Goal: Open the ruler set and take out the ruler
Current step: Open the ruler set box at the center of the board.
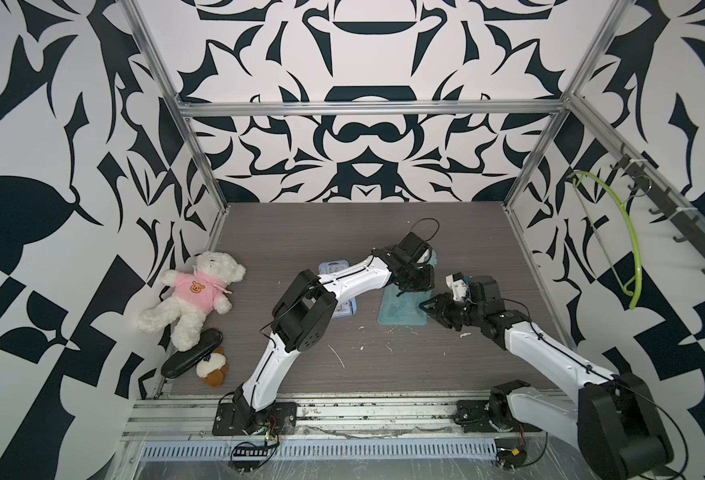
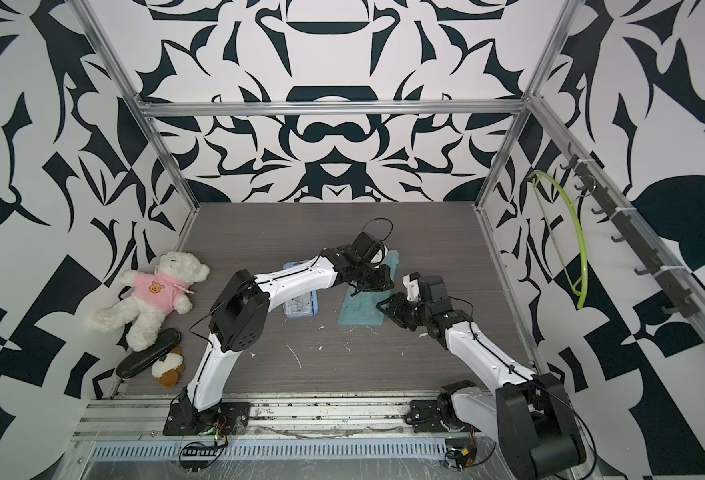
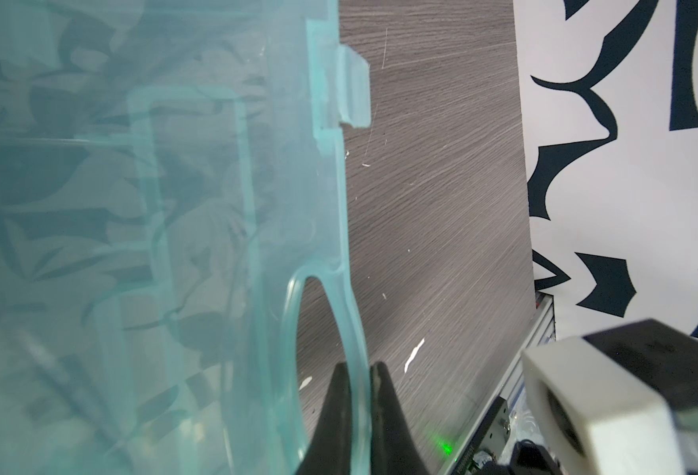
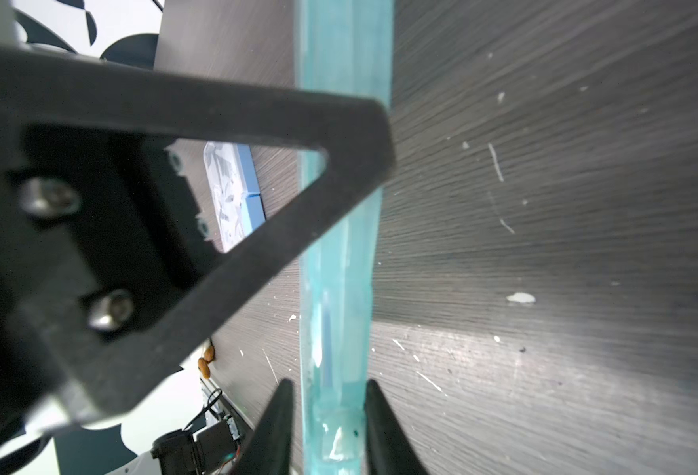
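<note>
The ruler set, a translucent teal case [image 1: 400,311] [image 2: 361,316], is held up over the dark wood table right of centre. My left gripper [image 1: 402,292] [image 3: 357,370] is shut on the thin loop handle [image 3: 351,320] at the case's right side, and the case wall [image 3: 133,205] fills its wrist view. My right gripper [image 1: 424,305] [image 4: 326,384] straddles the case's near side edge [image 4: 339,267] at a clasp. One of its fingers touches the case and a slim gap shows at the other. The ruler is hidden; I cannot make it out through the case.
A second case, clear with a blue rim [image 1: 344,309], lies under the left forearm. A teddy bear in pink [image 1: 195,291], a black pouch [image 1: 192,353] and a small plush [image 1: 213,365] sit at the left wall. A green hanger [image 1: 629,249] hangs on the right wall.
</note>
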Tool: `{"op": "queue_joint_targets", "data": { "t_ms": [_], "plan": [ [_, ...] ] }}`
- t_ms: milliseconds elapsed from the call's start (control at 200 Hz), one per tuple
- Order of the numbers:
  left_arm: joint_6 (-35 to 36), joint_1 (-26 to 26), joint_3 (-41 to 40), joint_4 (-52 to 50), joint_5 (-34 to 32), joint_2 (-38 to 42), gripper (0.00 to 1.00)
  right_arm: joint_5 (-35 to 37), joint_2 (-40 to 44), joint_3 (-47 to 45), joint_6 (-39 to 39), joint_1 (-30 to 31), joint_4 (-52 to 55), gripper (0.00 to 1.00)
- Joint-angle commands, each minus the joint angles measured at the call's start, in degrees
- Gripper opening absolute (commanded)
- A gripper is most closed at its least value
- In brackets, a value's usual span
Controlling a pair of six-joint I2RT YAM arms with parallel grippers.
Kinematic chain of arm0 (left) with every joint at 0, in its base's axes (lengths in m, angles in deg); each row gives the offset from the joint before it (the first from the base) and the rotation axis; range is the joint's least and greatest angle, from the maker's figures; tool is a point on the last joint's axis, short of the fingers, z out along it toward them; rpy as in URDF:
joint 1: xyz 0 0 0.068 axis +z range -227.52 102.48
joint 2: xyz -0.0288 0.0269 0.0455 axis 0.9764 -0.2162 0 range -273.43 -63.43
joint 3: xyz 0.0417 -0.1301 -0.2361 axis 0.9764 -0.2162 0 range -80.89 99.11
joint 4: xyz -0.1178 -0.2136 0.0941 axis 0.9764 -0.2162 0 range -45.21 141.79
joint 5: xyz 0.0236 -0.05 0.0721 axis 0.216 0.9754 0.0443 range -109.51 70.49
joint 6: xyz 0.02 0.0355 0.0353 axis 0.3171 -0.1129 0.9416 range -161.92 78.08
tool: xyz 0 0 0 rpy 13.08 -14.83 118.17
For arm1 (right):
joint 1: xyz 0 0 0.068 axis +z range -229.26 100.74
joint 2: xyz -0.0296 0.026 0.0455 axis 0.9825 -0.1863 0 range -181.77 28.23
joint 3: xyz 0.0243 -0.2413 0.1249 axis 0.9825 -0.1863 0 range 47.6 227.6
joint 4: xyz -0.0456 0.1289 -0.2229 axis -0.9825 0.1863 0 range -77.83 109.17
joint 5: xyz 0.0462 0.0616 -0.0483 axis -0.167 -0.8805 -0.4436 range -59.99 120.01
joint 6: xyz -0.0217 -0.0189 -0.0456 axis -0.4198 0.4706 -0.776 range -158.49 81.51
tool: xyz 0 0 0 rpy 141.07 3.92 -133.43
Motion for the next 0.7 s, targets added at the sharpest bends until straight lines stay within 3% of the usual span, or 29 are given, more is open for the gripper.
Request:
{"op": "queue_joint_targets", "data": {
  "t_ms": [0,160,460,695],
  "plan": [
    [-0.6,-0.1,-1.1,-0.1,0.7,0.3,0.00,-0.1,0.6,1.0,-0.7,0.0,-1.7,0.19],
    [-0.6,-0.1,-1.0,0.1,0.6,-1.3,0.00,2.5,1.3,2.9,-2.7,0.0,4.3,0.00],
    [0.8,-0.1,-1.5,0.1,-1.7,-3.1,0.00,12.4,0.0,11.2,-8.9,0.6,21.9,0.00],
    [1.9,-0.1,-1.6,-0.8,-3.5,-3.6,0.00,26.2,-3.1,19.5,-12.6,6.5,33.7,0.00]
  ]
}}
